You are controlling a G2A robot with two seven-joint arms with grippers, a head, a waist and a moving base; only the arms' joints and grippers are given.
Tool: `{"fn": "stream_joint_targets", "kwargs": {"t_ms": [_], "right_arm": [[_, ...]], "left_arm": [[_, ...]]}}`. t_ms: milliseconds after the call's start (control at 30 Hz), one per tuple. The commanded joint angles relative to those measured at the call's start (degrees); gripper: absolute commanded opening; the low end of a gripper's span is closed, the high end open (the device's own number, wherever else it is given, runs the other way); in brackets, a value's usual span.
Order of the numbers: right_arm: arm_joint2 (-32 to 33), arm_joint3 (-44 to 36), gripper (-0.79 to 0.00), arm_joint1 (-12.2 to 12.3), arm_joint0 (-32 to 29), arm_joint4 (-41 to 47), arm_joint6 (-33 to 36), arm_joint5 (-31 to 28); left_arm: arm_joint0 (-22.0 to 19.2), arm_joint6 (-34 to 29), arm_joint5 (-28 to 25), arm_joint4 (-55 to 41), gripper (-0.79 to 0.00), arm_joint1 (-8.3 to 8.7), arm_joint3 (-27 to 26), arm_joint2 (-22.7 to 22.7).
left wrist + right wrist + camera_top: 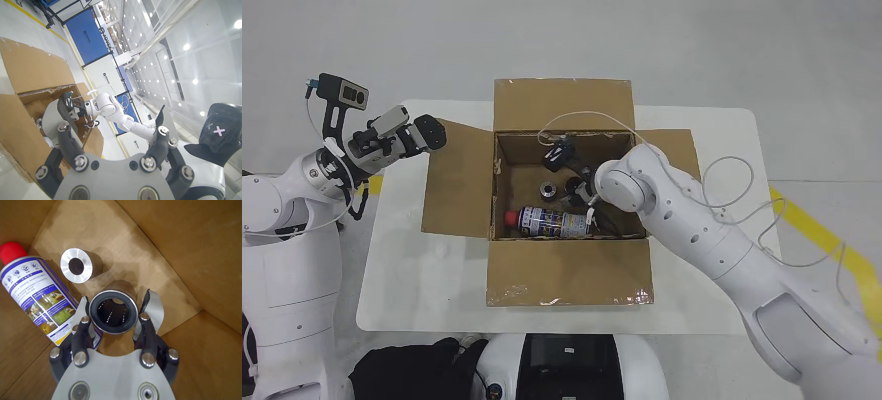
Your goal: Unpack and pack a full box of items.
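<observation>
An open cardboard box [567,268] stands in the middle of the white table. On its floor lies a spray can [552,221] [34,291] with a red cap. Beside it stand a plain metal sleeve [548,189] [79,265] and a black-rimmed linear bearing [113,316]. My right gripper [577,190] [116,294] is down inside the box, open, its fingers on either side of the bearing. One pad looks close against the rim and the other stands slightly off it. My left gripper [427,132] [111,115] is open and holds nothing, up in the air beyond the box's left flap.
All the box flaps [457,180] are folded outward over the table [392,290]. Bare tabletop lies left and right of the box. The box walls [189,237] stand close around the right gripper. A white cable [592,118] loops above the box's far side.
</observation>
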Motion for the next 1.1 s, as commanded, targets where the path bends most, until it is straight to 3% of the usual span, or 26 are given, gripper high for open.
{"fn": "stream_joint_targets", "kwargs": {"t_ms": [0, 67, 267, 367, 1067], "right_arm": [[0.3, 0.0, -0.44, -0.1, -0.1, -0.2, 0.1, 0.0], [0.7, 0.0, -0.517, -0.1, -0.2, -0.4, 0.2, 0.0], [2.4, -1.1, -0.643, -0.1, -0.9, -0.9, -0.4, 0.2], [3.7, -2.8, -0.785, 0.2, -1.3, -1.1, -0.2, 0.4], [20.0, -23.1, -0.785, 4.8, -11.1, 0.4, -0.2, -2.2]], "left_arm": [[0.0, 0.0, 0.0, 0.0, 0.0, 0.0, 0.0, 0.0], [0.0, 0.0, 0.0, 0.0, 0.0, 0.0, 0.0, 0.0], [0.0, 0.0, 0.0, 0.0, 0.0, 0.0, 0.0, 0.0], [0.0, 0.0, 0.0, 0.0, 0.0, 0.0, 0.0, 0.0], [0.0, 0.0, 0.0, 0.0, 0.0, 0.0, 0.0, 0.0]]}}
